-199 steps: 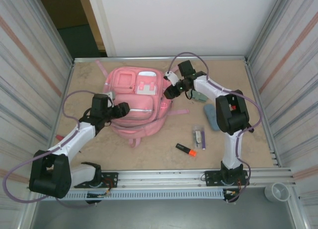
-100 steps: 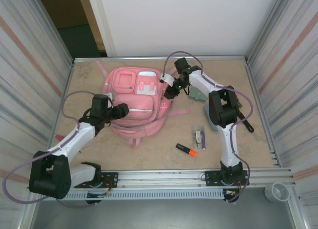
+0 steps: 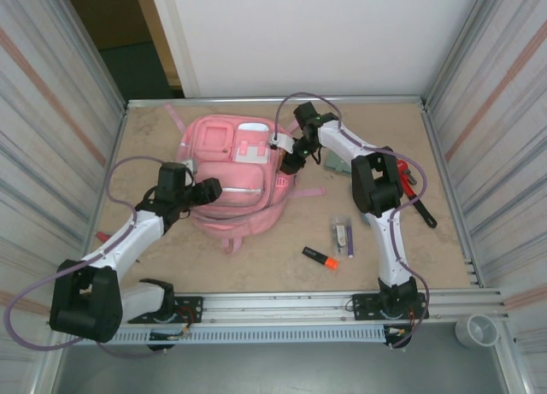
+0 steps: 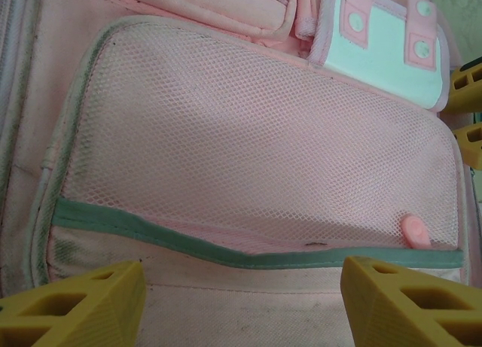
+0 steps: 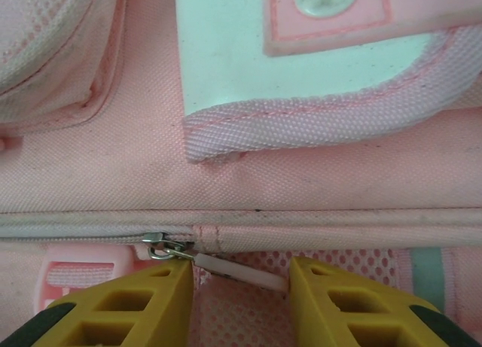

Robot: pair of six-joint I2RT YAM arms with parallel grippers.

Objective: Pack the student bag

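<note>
Student bag (image 3: 231,176): flat on the table (image 3: 171,249), slightly left of centre.
Left gripper (image 4: 241,298): spread wide above the mesh pocket (image 4: 248,159).
Right gripper (image 5: 241,283): fingers apart, zip pull (image 5: 233,270) between them.
Room: bare table along the bag's near edge.

We record the left gripper (image 4: 241,305) held low, jaws spread wide; the right gripper (image 5: 241,305) points downward, jaws narrowly parted.
</note>
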